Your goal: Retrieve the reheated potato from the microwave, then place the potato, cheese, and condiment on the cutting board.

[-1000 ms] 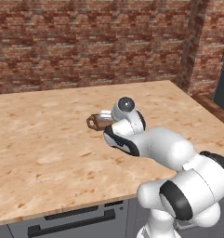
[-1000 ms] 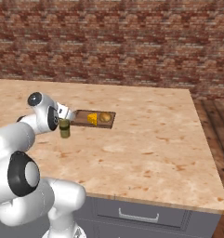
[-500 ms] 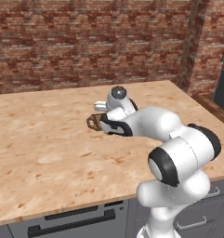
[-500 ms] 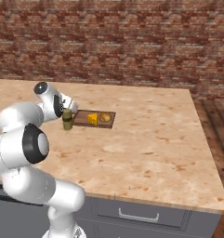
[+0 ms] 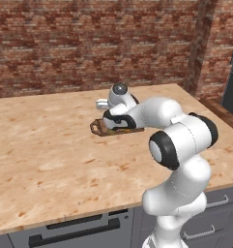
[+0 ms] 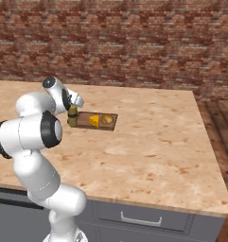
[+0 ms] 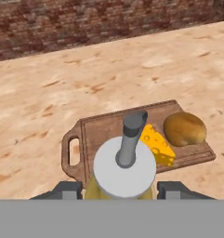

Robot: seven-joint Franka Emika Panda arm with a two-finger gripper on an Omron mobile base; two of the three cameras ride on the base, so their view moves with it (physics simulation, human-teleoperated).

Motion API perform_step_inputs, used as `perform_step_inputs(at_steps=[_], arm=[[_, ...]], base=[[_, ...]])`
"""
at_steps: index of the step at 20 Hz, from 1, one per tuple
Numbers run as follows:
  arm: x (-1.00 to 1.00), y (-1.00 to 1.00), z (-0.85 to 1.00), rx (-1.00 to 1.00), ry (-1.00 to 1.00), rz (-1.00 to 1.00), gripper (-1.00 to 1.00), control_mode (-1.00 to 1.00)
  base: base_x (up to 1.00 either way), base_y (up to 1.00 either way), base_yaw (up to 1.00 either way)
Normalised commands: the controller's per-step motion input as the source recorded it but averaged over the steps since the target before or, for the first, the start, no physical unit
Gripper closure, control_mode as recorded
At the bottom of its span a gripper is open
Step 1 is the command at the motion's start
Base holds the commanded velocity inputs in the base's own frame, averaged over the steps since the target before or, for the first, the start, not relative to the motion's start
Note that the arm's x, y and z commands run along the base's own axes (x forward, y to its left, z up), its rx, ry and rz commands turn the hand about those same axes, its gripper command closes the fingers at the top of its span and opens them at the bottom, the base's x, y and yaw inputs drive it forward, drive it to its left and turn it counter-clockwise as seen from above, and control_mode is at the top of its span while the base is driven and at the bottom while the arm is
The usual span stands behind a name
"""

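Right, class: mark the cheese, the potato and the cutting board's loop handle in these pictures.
cheese (image 7: pixel 158 143): hand view, middle of the yellow wedge's top face.
potato (image 7: pixel 184 129): hand view, centre of its brown rounded skin.
cutting board (image 7: pixel 67 151): hand view, outer rim of the loop handle.

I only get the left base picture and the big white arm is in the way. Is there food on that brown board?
Observer: Yes. The hand view shows the cheese and the potato both lying on the cutting board.
Operator: Which one is nearer the loop handle?
Observer: The cheese; the potato sits beyond it, at the far end from the handle.
Operator: Where's the green bottle?
Observer: The condiment stands upright at the board's handle end in the right base view, between the fingers of the gripper.
Operator: Has it let go?
Observer: I cannot tell; the bottle's cap hides the contact.
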Motion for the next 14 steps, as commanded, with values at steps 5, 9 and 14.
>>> perform_step_inputs(at_steps=[5,9,14], arm=[[0.51,0.0,0.0,-0.01,0.03,0.0,1.0,-1.0],[0.35,0.0,-0.06,-0.01,0.01,0.0,1.0,-1.0],[0.33,0.0,-0.09,0.0,0.01,0.0,1.0,-1.0]], base=[[0.0,0.0,0.0],[0.0,0.0,0.0],[0.0,0.0,0.0]])
